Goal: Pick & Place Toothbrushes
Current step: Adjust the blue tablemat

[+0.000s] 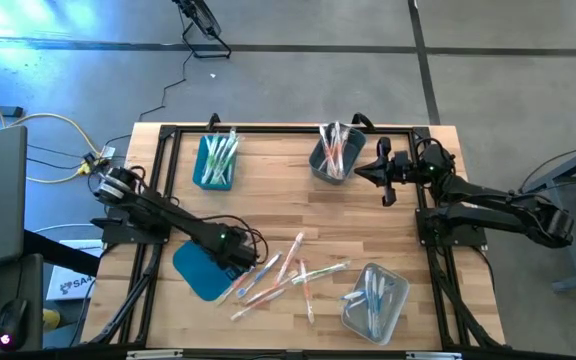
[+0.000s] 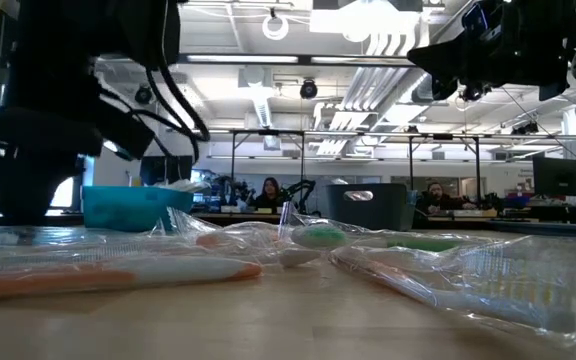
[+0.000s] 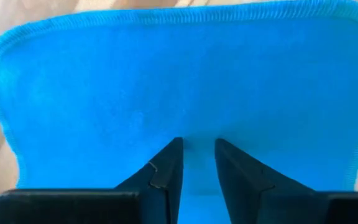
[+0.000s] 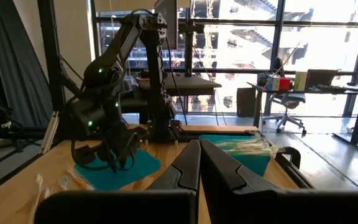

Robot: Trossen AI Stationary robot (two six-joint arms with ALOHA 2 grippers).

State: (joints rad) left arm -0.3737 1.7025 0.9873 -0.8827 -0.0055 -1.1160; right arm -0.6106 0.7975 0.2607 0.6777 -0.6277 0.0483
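On the pale wooden slatted surface (image 1: 268, 200), framed by a black rail, the left arm reaches over a flat teal mat with a stitched edge (image 1: 196, 272). Its left hand (image 1: 240, 262) is low above that mat, fingers (image 3: 166, 171) set a narrow gap apart with nothing seen between them. The right hand (image 1: 388, 185) hangs raised beside the grey bin, fingers pressed together and empty. Three bins hold bundled brushes: a teal rectangular bin (image 1: 216, 162) and a grey bin (image 1: 331, 155) at the far edge, a clear plastic bin (image 1: 376, 300) at the near right. Loose, clear-wrapped toothbrushes (image 1: 286, 278) with orange and green parts lie scattered between the mat and the clear bin, just beside the left hand.
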